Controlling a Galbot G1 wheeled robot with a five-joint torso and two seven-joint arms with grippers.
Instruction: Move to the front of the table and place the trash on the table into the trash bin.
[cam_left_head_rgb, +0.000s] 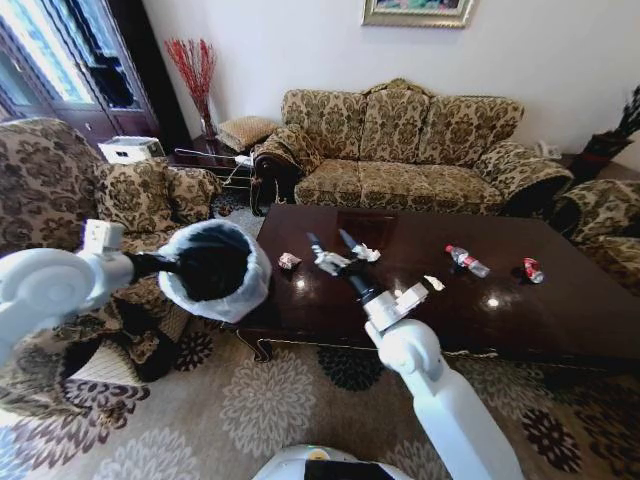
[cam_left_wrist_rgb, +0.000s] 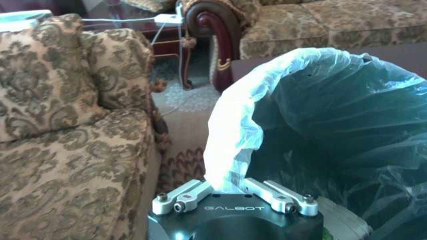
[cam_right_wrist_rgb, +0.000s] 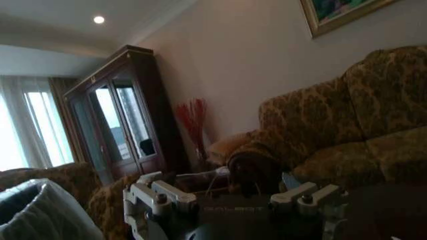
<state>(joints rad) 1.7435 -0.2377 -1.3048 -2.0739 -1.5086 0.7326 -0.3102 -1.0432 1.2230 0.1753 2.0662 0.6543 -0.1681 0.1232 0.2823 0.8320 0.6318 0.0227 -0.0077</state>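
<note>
The dark glossy table (cam_left_head_rgb: 560, 320) carries the trash: crumpled white paper (cam_left_head_rgb: 328, 262), a pinkish-brown ball (cam_left_head_rgb: 289, 261), a white paper piece (cam_left_head_rgb: 434, 283), a clear red-capped bottle (cam_left_head_rgb: 467, 261) and a crushed red can (cam_left_head_rgb: 532, 270). My right gripper (cam_left_head_rgb: 330, 243) hovers open over the table, its black fingers spread just above the crumpled paper. At the table's left end hangs the trash bin (cam_left_head_rgb: 212, 270), tilted with its mouth toward the table. My left gripper (cam_left_head_rgb: 165, 265) is shut on its bag-lined rim (cam_left_wrist_rgb: 227, 170).
A patterned sofa (cam_left_head_rgb: 420, 150) stands behind the table and an armchair (cam_left_head_rgb: 60, 190) to the left, close to the bin. Another armchair (cam_left_head_rgb: 605, 215) is at the right. Patterned carpet (cam_left_head_rgb: 250, 400) lies before the table.
</note>
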